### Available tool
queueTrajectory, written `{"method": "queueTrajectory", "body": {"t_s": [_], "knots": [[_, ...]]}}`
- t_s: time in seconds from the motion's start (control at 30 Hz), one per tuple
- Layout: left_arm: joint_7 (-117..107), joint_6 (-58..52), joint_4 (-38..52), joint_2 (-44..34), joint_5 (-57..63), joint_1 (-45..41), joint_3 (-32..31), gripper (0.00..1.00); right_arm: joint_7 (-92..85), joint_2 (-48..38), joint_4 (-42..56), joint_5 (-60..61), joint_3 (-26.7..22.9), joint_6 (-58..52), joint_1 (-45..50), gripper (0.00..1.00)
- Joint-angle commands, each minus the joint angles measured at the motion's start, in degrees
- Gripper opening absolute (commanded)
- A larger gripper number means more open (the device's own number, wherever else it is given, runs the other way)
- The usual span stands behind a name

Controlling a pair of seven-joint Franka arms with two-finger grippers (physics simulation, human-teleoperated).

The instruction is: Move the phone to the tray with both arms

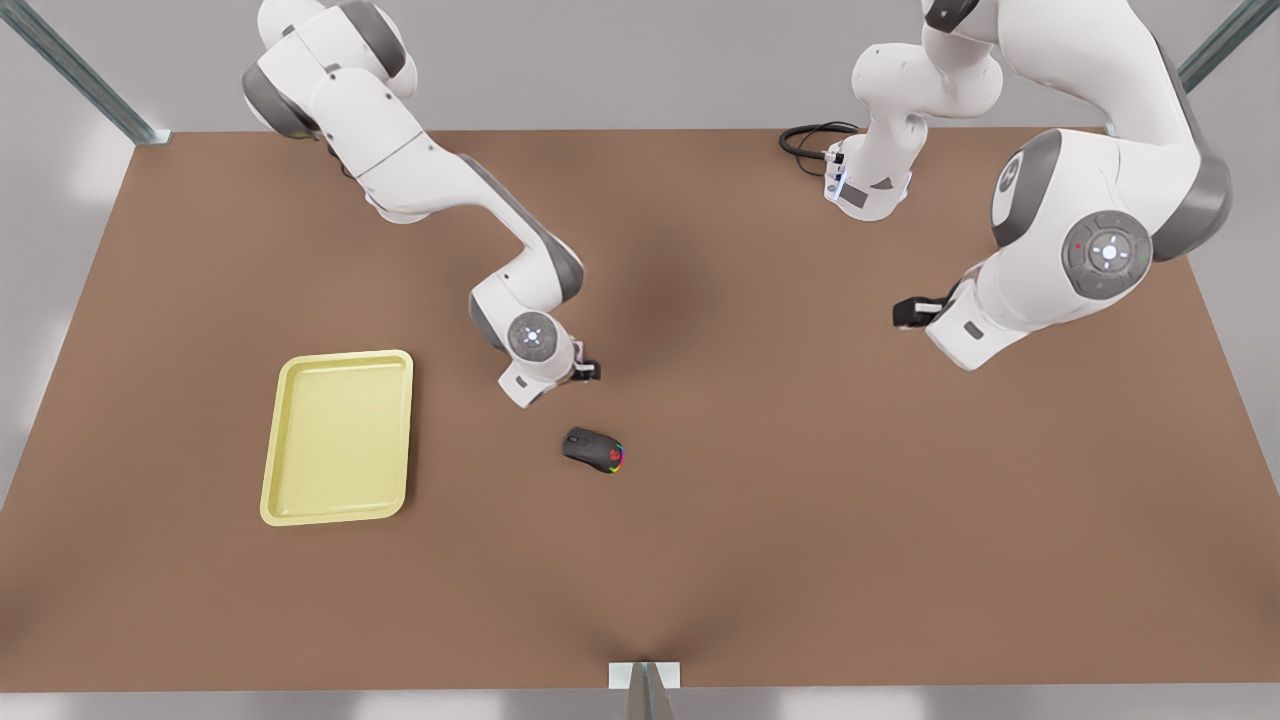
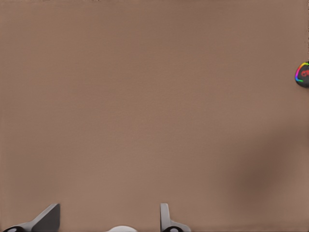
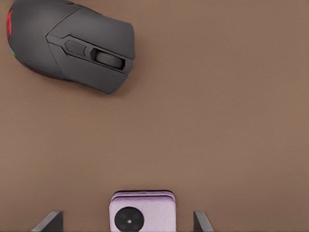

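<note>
The pale pink phone (image 3: 142, 210) lies flat on the brown table, its black camera circle showing. My right gripper (image 3: 128, 213) is open, one finger on each side of the phone and neither touching it. In the front view this gripper (image 1: 590, 372) is low over the table middle, on the arm at the front view's left, and it covers the phone. The pale yellow tray (image 1: 338, 437) lies flat further to the front view's left. My left gripper (image 1: 903, 313) waits at the front view's right, open (image 2: 110, 207) over bare table.
A black mouse (image 1: 593, 449) with rainbow lights lies just in front of the right gripper and close to the phone (image 3: 72, 48); it sits far off in the left wrist view (image 2: 303, 74). A black cable (image 1: 812, 140) coils at the back by an arm base.
</note>
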Motion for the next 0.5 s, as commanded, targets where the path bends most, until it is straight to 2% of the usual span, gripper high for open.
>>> {"method": "queueTrajectory", "body": {"t_s": [0.0, 0.23, 0.47], "knots": [[9.4, -0.1, 0.1, -0.1, 0.1, -0.1, 0.0, 1.0, 4.6, -0.4, -1.0, -0.1, 0.0, 5.3, -0.8, 1.0], [8.8, -0.1, 0.1, -0.2, -0.2, 0.0, 0.1, 1.0, 1.7, 0.2, -2.0, -2.8, 0.0, 6.7, -0.4, 1.0], [8.7, 1.0, 0.6, 1.7, -1.7, -0.1, -0.2, 1.0, -9.4, -1.6, -6.9, -5.8, 0.4, 7.7, -0.1, 1.0]]}}
